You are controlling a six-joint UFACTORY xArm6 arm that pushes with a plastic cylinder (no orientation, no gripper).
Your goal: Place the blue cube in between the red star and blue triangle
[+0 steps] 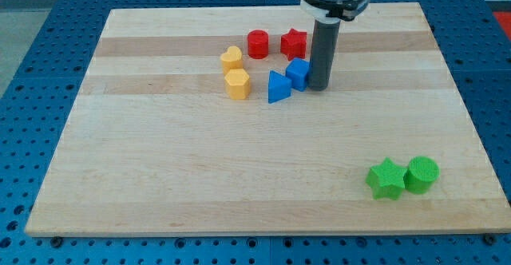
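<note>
The blue cube (298,72) lies near the board's top middle, touching the blue triangle (278,87) at its lower left. The red star (295,42) lies just above the cube, a small gap apart. My tip (318,86) stands right against the cube's right side. The dark rod rises from there to the arm at the view's top.
A red cylinder (258,44) lies left of the red star. A yellow heart (231,58) and a yellow hexagon (237,83) lie left of the blue triangle. A green star (386,178) and a green cylinder (421,174) sit at the bottom right of the wooden board (160,169).
</note>
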